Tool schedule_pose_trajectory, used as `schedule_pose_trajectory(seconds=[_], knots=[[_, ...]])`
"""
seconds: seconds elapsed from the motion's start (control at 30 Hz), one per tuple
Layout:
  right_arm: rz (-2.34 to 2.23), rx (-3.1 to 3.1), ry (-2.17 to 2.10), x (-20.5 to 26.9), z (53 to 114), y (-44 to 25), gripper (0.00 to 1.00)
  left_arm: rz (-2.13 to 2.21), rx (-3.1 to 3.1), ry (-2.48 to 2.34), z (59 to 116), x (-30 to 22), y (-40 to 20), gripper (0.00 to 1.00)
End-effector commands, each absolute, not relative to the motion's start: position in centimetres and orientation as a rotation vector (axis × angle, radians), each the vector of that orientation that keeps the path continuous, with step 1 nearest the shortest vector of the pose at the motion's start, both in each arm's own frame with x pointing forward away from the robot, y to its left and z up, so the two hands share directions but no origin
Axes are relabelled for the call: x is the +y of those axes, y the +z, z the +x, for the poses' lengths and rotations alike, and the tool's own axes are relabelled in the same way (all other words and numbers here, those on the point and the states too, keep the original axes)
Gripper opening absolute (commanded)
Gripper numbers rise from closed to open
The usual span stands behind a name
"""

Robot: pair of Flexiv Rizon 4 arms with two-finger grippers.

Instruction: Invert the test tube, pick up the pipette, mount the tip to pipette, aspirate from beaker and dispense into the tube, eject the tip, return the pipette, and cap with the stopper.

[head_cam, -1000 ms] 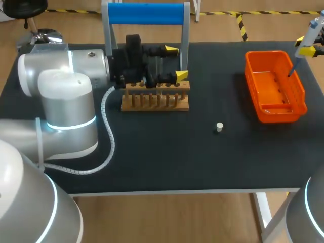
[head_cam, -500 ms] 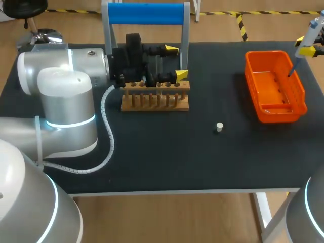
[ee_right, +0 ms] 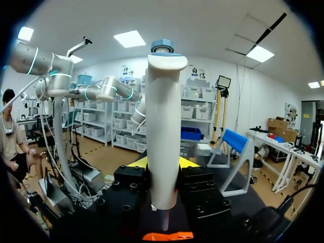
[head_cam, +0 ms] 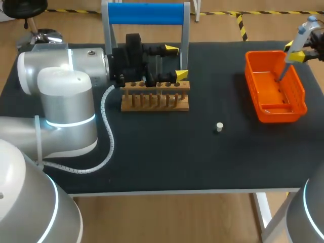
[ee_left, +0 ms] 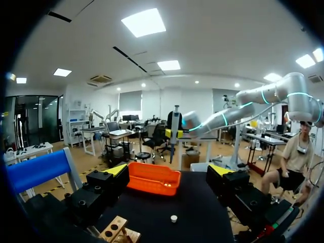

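In the head view my right gripper [head_cam: 295, 50] is at the far right, shut on the white pipette [head_cam: 302, 34], which has a blue cap. The pipette hangs tilted, with its lower end over the inside of the orange basket [head_cam: 298, 96]. The right wrist view shows the pipette [ee_right: 163, 131] upright between the fingers of that gripper [ee_right: 163, 163]. My left gripper [head_cam: 175, 63] stands open just behind the wooden tube rack [head_cam: 155, 101]. In the left wrist view this gripper [ee_left: 169, 170] holds nothing. A small white stopper [head_cam: 219, 127] lies on the black mat.
A blue-topped stand [head_cam: 147, 13] rises behind the rack. A white coiled cable [head_cam: 109, 136] runs from my left arm across the mat. The left wrist view shows the basket [ee_left: 152, 178], the stopper [ee_left: 173, 218] and a corner of the rack [ee_left: 119, 234] ahead.
My right gripper has carried the pipette leftward, so its lower end now hangs further over the basket. The left arm has stayed still.
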State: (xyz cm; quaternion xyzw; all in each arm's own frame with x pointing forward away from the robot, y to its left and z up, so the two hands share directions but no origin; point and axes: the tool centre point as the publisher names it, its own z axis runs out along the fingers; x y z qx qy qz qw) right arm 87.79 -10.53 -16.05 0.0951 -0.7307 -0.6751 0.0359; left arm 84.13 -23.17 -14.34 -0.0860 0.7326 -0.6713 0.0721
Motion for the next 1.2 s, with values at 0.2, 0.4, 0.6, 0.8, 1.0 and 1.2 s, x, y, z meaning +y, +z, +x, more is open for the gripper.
schedule_pose_trajectory(seconds=[0.2,0.4,0.6,0.8,1.0,1.2], knots=[[0.234,-2.316,-2.069,-3.9,84.4,-16.5,0.0,-0.262,2.196,-2.017,84.1,-23.3,-14.4,1.0],[0.267,-2.32,-2.06,-0.5,84.4,-17.2,0.0,-0.262,2.196,-2.017,84.1,-23.3,-14.4,1.0],[0.267,-2.3,-2.069,2.8,84.1,-17.5,0.0,-0.262,2.196,-2.017,84.1,-23.3,-14.4,1.0],[0.264,-2.273,-2.073,6.1,83.6,-17.8,0.0,-0.262,2.196,-2.017,84.1,-23.3,-14.4,1.0],[0.265,-2.26,-2.062,8.8,83.5,-18.3,0.0,-0.262,2.196,-2.017,84.1,-23.3,-14.4,1.0],[0.274,-2.25,-2.047,11.7,83.3,-19.0,0.0,-0.262,2.196,-2.017,84.1,-23.3,-14.4,1.0]])
